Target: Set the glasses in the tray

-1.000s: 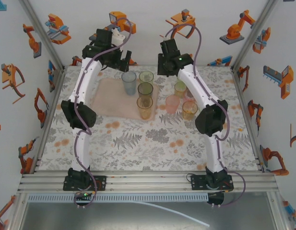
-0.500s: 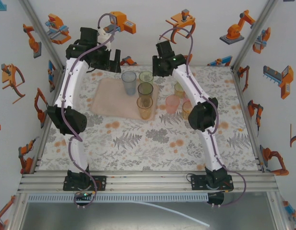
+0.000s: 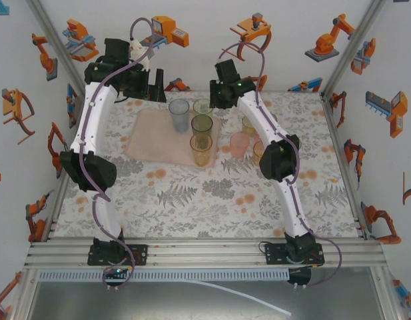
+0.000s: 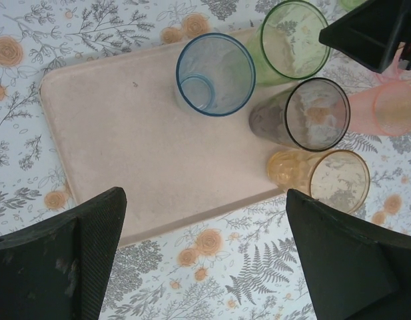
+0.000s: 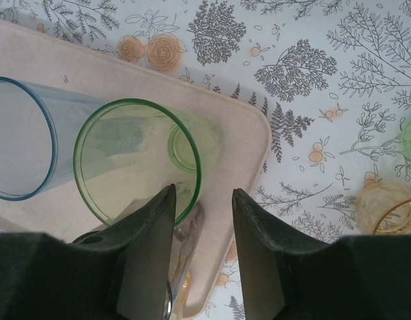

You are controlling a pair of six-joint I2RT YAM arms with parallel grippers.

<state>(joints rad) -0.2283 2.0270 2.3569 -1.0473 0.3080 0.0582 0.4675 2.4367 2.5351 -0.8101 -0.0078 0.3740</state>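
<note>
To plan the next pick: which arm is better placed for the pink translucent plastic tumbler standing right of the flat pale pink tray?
Probably the right: the pink tumbler stands beside the tray's right edge, on that arm's side; the open left gripper hangs near the tray's far-left corner.

One tray [image 3: 152,139] lies on the tabletop [image 3: 192,200]. Eight tumblers can be counted. Four stand on the tray: one blue tumbler [image 3: 178,115], one green tumbler [image 3: 203,107], one smoky grey tumbler [image 3: 202,125] and one amber tumbler [image 3: 200,149]. Four stand off it on the tabletop to its right: two pink tumblers [image 3: 239,144], one pale yellow-green tumbler [image 3: 249,124] and one orange tumbler [image 3: 258,150], half hidden by the right arm [image 3: 280,160]. Whether more stand behind that arm cannot be told.
</note>
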